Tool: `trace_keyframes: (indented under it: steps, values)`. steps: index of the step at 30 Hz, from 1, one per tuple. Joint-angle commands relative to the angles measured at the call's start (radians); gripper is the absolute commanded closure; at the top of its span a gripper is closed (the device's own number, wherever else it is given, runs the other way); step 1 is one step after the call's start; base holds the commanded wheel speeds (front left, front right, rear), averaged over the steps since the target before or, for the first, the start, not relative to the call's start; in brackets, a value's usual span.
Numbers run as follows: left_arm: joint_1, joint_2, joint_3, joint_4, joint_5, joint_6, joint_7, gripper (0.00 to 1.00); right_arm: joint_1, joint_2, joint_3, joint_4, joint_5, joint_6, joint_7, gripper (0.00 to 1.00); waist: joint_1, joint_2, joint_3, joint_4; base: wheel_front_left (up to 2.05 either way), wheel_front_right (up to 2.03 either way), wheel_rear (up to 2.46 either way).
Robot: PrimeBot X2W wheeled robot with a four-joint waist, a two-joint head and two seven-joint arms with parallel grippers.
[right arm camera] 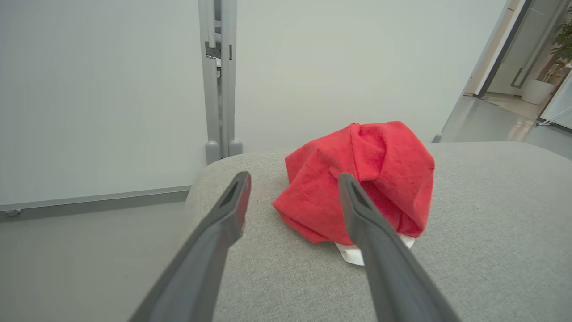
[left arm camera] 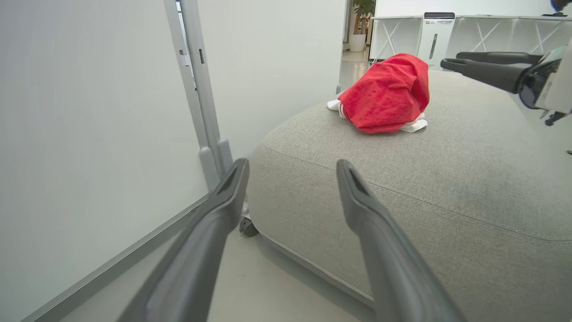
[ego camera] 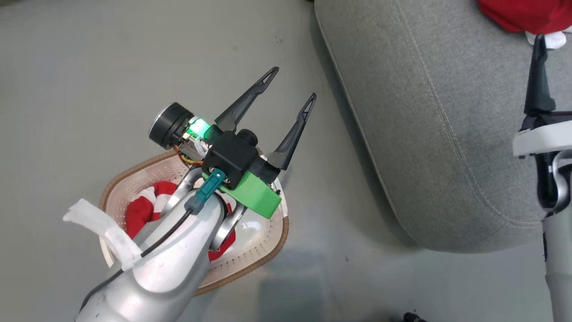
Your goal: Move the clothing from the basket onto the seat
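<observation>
Seat [ego camera: 447, 147] on pale grey floor [ego camera: 89, 67]

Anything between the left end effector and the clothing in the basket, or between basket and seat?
Nothing visible. The left end effector is open above the far rim of the basket, pointing toward the seat. The clothing lies in the basket beneath the forearm, which hides part of it. Floor lies between basket and seat.

Red clothing [right arm camera: 357, 179] on grey seat [right arm camera: 469, 250], more in basket [ego camera: 261, 243]
</observation>
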Motion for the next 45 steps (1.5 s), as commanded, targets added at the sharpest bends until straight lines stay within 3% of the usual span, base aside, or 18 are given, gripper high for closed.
trace_keyframes:
  steps: [1, 11, 21, 38, 45]
  values:
    - [0.024, -0.005, 0.013, -0.005, -0.009, 0.007, -0.005, 0.0, 0.025, 0.003, 0.009, -0.015, 0.004, -0.001, -0.003, 0.0, 0.0, 0.0079, -0.079, 0.063, 0.0, 0.0, 0.0]
    - [0.172, -0.004, 0.155, -0.047, -0.033, 0.047, -0.004, 0.0, 0.114, 0.039, 0.131, -0.075, 0.005, -0.001, -0.003, 0.0, 0.0, 0.0079, -0.198, 0.199, 0.0, 0.0, 0.0]
    - [0.346, -0.007, 0.37, -0.071, -0.043, 0.075, -0.003, 0.0, 0.195, 0.086, 0.19, -0.076, -0.009, -0.001, -0.003, 0.0, 0.0, 0.0079, -0.305, 0.268, 0.0, 0.0, 0.0]
    - [0.569, -0.075, 0.572, -0.083, 0.023, 0.038, -0.003, 0.0, 0.465, 0.139, 0.223, -0.18, -0.022, -0.001, -0.003, 0.0, 0.0, 0.0079, -0.449, 0.306, 0.0, 0.0, 0.0]
    - [0.624, -0.084, 0.627, -0.115, 0.052, 0.004, -0.003, 0.0, 0.552, 0.149, 0.222, -0.223, -0.034, -0.001, -0.003, 0.0, 0.0, 0.0079, -0.474, 0.314, 0.0, 0.0, 0.0]
